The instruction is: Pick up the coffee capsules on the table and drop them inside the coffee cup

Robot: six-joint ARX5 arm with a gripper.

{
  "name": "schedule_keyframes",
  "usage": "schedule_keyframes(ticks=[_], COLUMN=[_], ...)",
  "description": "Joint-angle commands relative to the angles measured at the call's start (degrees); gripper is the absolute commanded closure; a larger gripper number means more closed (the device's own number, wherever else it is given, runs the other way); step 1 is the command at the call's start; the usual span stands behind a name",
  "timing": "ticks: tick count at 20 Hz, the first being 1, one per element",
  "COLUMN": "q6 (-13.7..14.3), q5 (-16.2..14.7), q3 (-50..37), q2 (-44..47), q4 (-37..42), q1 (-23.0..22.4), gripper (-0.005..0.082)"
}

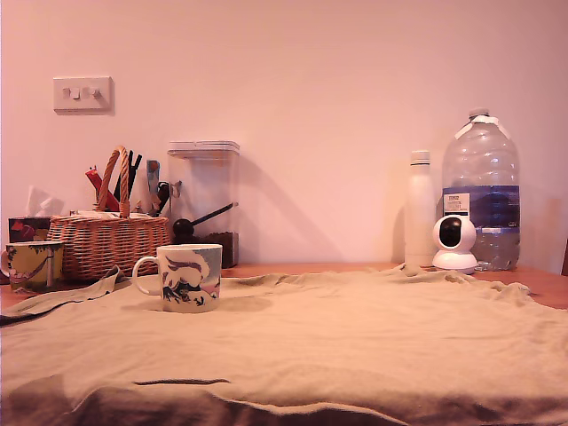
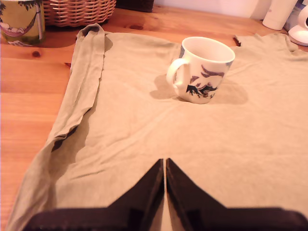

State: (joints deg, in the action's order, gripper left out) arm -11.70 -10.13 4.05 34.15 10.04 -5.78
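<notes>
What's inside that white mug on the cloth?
From above, the mug shows only bare white inner wall near its rim. Its bottom is hidden by the near rim, so something small could lie there unseen.

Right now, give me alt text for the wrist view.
The tool, shut and empty, hovers over the tan cloth, pointing toward the white painted mug. A wicker basket stands beyond; no capsule is visible.

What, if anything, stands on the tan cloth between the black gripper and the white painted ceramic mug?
Nothing visible does. In the wrist view only bare tan cloth lies between the shut black gripper and the white painted ceramic mug. No blue capsule shows in either view.
</notes>
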Motion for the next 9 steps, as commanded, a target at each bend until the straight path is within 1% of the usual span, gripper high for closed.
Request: schedule_keyframes(ticks=[1, 9], q6=[0.13, 0.15], q5=[0.07, 0.13], q3=[-1.03, -1.03], q2=[-2.95, -18.27], q4=[-1.75, -14.23], q1=[0.07, 0.0], gripper=[0.0788, 0.0788])
